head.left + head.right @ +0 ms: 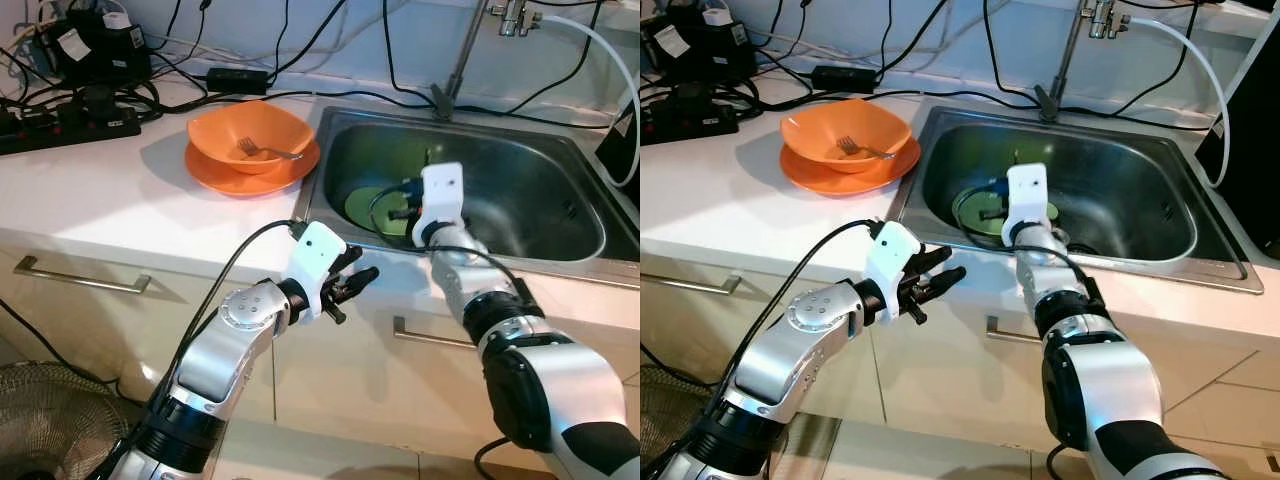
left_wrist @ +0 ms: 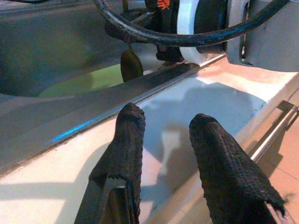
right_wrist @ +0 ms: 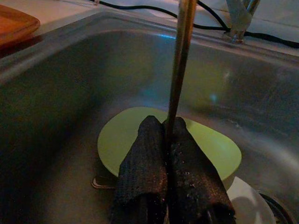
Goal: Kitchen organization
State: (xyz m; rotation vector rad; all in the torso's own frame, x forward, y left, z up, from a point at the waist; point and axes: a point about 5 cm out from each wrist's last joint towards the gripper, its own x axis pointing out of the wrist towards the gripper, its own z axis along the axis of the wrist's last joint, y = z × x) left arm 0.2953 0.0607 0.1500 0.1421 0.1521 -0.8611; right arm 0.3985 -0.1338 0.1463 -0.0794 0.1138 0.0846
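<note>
Right gripper (image 3: 170, 140) clenched on a thin metal utensil handle (image 3: 181, 60), held upright over the green plate (image 3: 126, 135) in the sink (image 1: 560, 190). Left gripper (image 2: 163, 154) released, fingers apart, hovering at the counter edge (image 2: 56, 186), about 8 o'clock of the sink. Orange bowl (image 1: 250, 132) with fork (image 1: 268, 151) sits at 10 o'clock. Advice: lift straight up, keep the grip firm, clear the sink rim before swinging toward the bowl.

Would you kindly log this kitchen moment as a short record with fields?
Right gripper: shut on a thin metal utensil handle, over the green plate in the sink
Left gripper: open, holding nothing, at the counter's front edge
Counter: orange bowl on orange plate, fork inside bowl
Back: cables, power strip
</note>
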